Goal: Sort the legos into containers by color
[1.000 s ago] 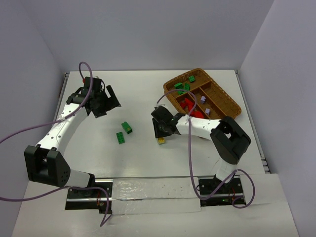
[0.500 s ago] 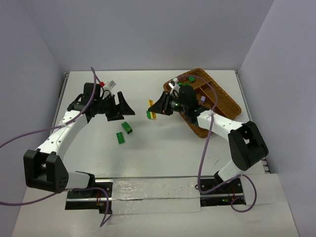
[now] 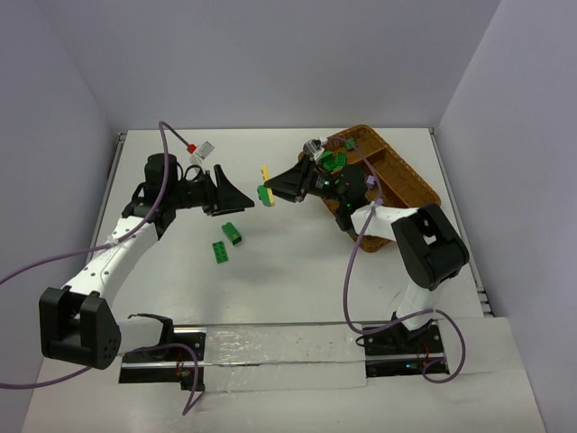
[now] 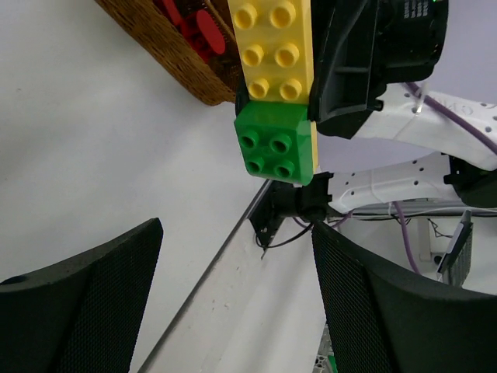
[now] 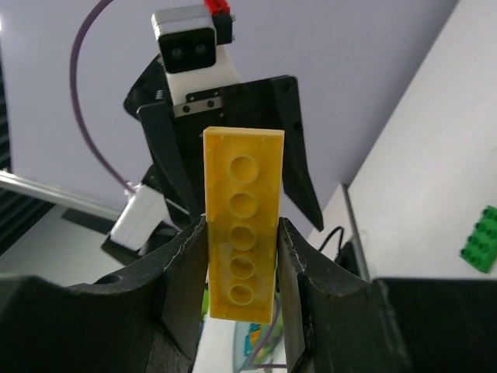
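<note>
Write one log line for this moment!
right gripper: shut on long yellow plastic brick, small green brick attached | left gripper: open, facing it | white table: two loose green bricks

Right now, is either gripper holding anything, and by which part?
The right gripper clamps the yellow brick by its two long edges; a green brick is stuck onto it. The left gripper is open and holds nothing.

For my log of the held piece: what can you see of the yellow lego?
The yellow lego is a long plastic plate, two studs wide, with round hollows underneath. The right gripper pinches its long sides, holding it above the table. A green brick is stuck on one end, studs facing the open left gripper.
</note>
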